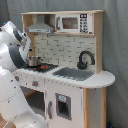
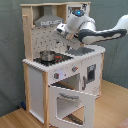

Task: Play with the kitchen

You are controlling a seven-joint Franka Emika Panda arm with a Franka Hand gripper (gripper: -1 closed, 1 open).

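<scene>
Kitchen [image 2: 60, 75] oven door hangs open; arm [image 2: 100, 34] reaches over hob, fingers' state unclear.

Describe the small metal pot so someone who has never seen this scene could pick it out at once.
Start at the kitchen, the tall white and light-wood toy unit. On its counter, below the grey hood, lies the red-black hob. The pot stands on that hob; in the first exterior view it is beside the robot arm. It is the only shiny, loose vessel there, unlike the sunken steel sink.
</scene>
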